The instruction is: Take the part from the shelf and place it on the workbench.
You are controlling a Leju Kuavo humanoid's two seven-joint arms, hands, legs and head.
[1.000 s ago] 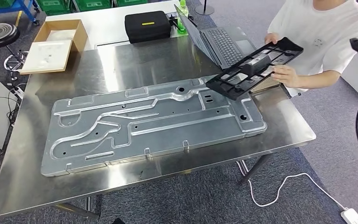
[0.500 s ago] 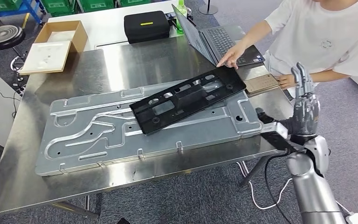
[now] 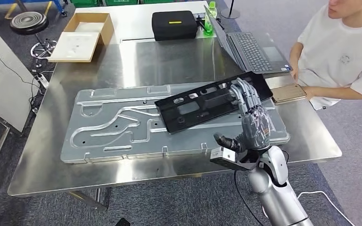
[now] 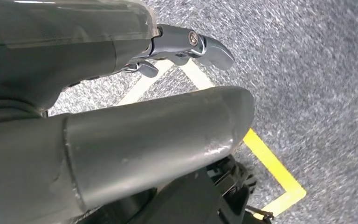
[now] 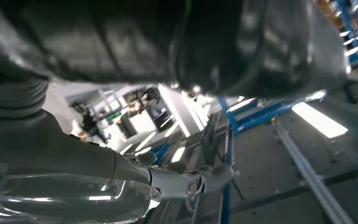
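Over at the far left of the surface (image 3: 42,160), well away from the right robot hand (image 3: 250,123), sits a cardboard box (image 3: 82,29) with a white tray across it. Moving right, the big grey metal panel (image 3: 122,127) lies flat across the middle of the steel top, stretching all the way to just under the robot hand. Beyond it, at the back, a black case (image 3: 174,24) with a yellow stripe, and next to that a green bottle (image 3: 211,12).

Now the part (image 3: 207,101), the long black frame with its cut-outs: it's lying at a slant on top of the metal panel, its right end just beyond the fingertips. The right robot hand is raised above the panel's right end, palm away from us, fingers straight and close together, thumb out to the side, holding nothing. Whether the fingertips actually touch the black part, I can't tell from here.

The left robot hand (image 4: 121,107) hangs low over grey carpet with a yellow line (image 4: 270,168); I can't tell whether its fingers are apart or closed.

Further right, an open laptop (image 3: 250,47), a thin brown board (image 3: 288,93) beside it, and a person in a white shirt (image 3: 339,52) seated at the corner.
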